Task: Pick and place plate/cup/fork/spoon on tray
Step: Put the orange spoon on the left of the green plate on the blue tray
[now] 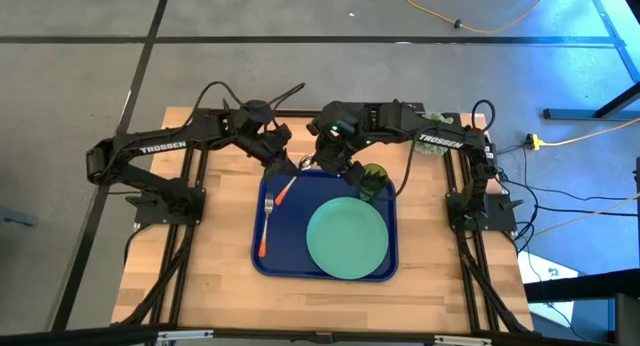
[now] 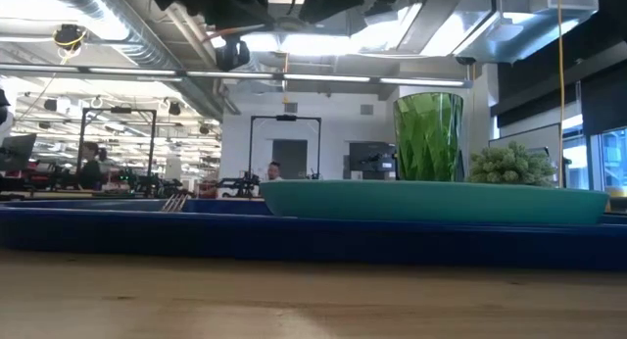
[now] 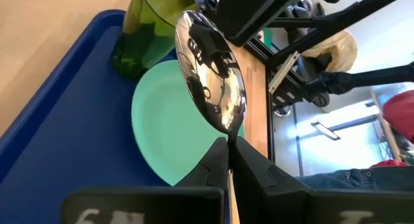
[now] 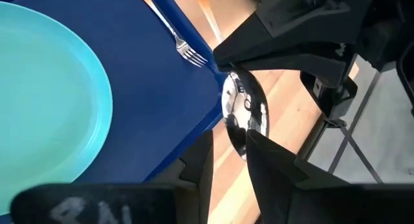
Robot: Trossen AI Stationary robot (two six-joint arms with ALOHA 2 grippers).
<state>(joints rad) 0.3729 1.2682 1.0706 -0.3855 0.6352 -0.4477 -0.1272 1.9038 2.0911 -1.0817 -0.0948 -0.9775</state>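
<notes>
Left tool [image 3: 228, 160]: you see it clamped on the spoon [image 3: 211, 72], at the tray's [image 1: 272, 261] 11 o'clock.
Right tool [image 4: 228, 160]: parted, holding nothing, beside the spoon.
Tray: plate [image 1: 346, 237], cup [image 1: 372, 181], fork [image 1: 267, 224] aboard.

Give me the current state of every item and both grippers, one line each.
plate: flat on the tray, right side.
cup: upright on the tray, beside the plate.
fork: lying on the tray's left side.
spoon: held by its neck in the left gripper, bowl over the tray's edge.
tray: on the table.
right gripper: open, empty, near the spoon.
</notes>
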